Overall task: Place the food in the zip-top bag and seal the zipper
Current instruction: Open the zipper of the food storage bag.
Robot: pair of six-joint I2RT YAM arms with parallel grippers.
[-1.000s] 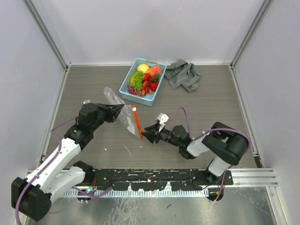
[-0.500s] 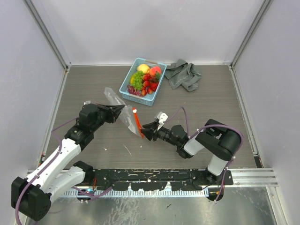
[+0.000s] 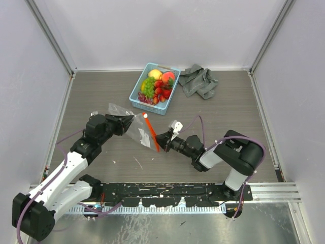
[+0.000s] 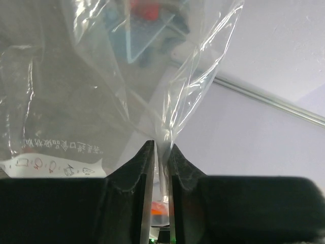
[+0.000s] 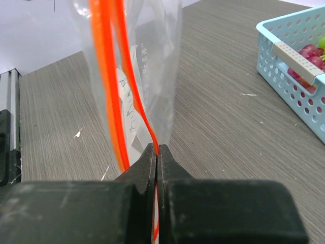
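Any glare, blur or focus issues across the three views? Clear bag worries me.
Left wrist: bright glare streaks on the zip-top bag creases, and everything behind it is blurred. Right wrist: the zipper, close to the lens, looks soft, while the table grain is sharp. Top external: even light, faint shadows, no glare, but the clear film is hard to see.

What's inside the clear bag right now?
Nothing visible: the zip-top bag looks empty. The food sits in the blue basket. Parts pinched by the left claw and right claw are hidden.
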